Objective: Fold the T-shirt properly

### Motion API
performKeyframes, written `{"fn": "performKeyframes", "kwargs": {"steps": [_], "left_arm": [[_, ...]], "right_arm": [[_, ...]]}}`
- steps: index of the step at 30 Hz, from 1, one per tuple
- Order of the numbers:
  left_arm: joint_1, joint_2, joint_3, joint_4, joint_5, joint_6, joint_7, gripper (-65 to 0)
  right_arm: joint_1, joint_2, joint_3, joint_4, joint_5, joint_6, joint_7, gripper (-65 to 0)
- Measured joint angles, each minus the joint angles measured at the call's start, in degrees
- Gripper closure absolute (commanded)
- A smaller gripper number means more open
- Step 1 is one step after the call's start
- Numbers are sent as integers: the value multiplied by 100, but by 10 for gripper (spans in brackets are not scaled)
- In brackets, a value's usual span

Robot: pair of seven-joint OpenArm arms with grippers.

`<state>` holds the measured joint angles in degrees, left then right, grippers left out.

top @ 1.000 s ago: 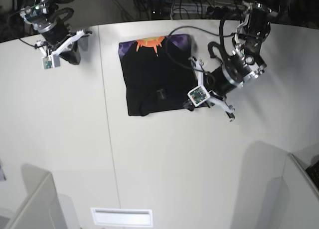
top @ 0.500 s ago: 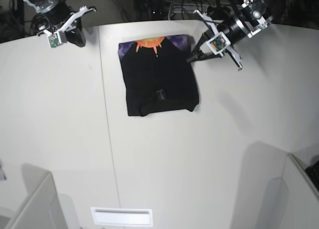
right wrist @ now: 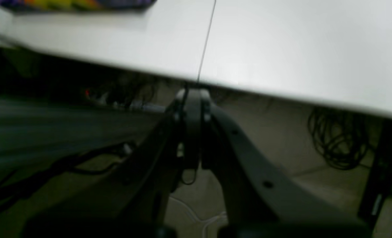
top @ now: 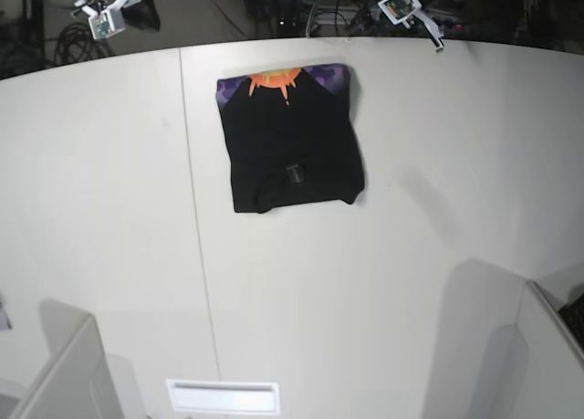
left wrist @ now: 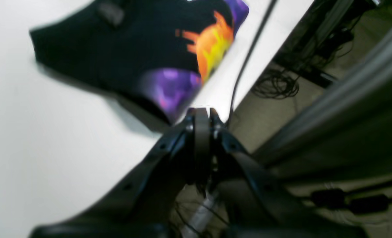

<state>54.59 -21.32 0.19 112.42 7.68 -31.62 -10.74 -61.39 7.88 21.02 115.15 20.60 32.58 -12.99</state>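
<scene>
The black T-shirt (top: 292, 141) lies folded into a rectangle on the white table (top: 383, 291), with an orange sunburst and purple print along its far edge. It also shows blurred in the left wrist view (left wrist: 133, 49) and as a thin strip in the right wrist view (right wrist: 73, 4). My left gripper (left wrist: 200, 114) is shut and empty, off the table's far edge beside the shirt's purple corner. My right gripper (right wrist: 192, 94) is shut and empty beyond the table edge. In the base view both wrists, left (top: 399, 4) and right (top: 105, 17), sit at the top edge.
A seam (top: 196, 218) runs across the table left of the shirt. Grey panels stand at the near left (top: 64, 373) and near right (top: 520, 346). Cables (right wrist: 338, 138) and equipment lie on the floor behind the table.
Both arms have drawn back from the table to beyond its far edge. The left gripper has left the shirt's right side. The shirt has not moved.
</scene>
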Motion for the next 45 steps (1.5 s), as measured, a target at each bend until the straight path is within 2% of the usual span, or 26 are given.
{"fn": "performKeyframes", "kwargs": {"steps": [2, 7, 10, 12, 16, 19, 21, 24, 26, 30, 34, 38, 43, 45], "left_arm": [[210, -11, 39, -11, 26, -7, -11, 0], [505, 9, 50, -387, 37, -4, -52, 0], [485, 26, 55, -935, 0, -4, -74, 0], [433, 42, 48, -1425, 44, 11, -44, 0], [131, 323, 94, -2363, 42, 24, -37, 0], [-201, 560, 129, -3152, 0, 13, -72, 0], [-461, 756, 70, -3720, 26, 20, -48, 0], [-807, 994, 46, -4557, -2, 96, -81, 0], [-1095, 1128, 120, -5128, 4, 393, -66, 0], [-1714, 1386, 105, -6242, -4, 769, -105, 0], [-2315, 1596, 107, -7252, -39, 769, -142, 0], [-2828, 1751, 116, -8113, -20, 756, -133, 0], [-3825, 1707, 129, -9722, -4, 765, -201, 0], [-4098, 1650, 129, -10264, -31, 767, -898, 0]], "right_arm": [[-251, -7, 0, 0, -7, 2, -166, 0], [-387, 11, 0, -55, -11, 2, -1095, 0], [-216, 11, -107, -448, -619, 7, -1390, 0], [15, 15, -400, -911, -1106, -33, -1373, 0], [420, -24, -1027, -1838, -1692, 11, -1344, 0], [802, -9, -1408, -2627, -1797, 24, -1351, 0], [1137, 116, -1587, -3202, -1784, 11, -1298, 0], [1547, 356, -2020, -4116, -1794, -37, -791, 0], [1744, 437, -2330, -4723, -1788, -42, -356, 0], [2291, 343, -2988, -6037, -1766, -9, 7, 0], [2848, 317, -3453, -7077, -1766, -33, 439, 0], [3073, 323, -3624, -7827, -1746, -61, 1211, 0], [3602, 13, -3630, -9313, -1768, -61, 1853, 0], [3980, -179, -3630, -9962, -1755, -79, 2074, 0]]}}
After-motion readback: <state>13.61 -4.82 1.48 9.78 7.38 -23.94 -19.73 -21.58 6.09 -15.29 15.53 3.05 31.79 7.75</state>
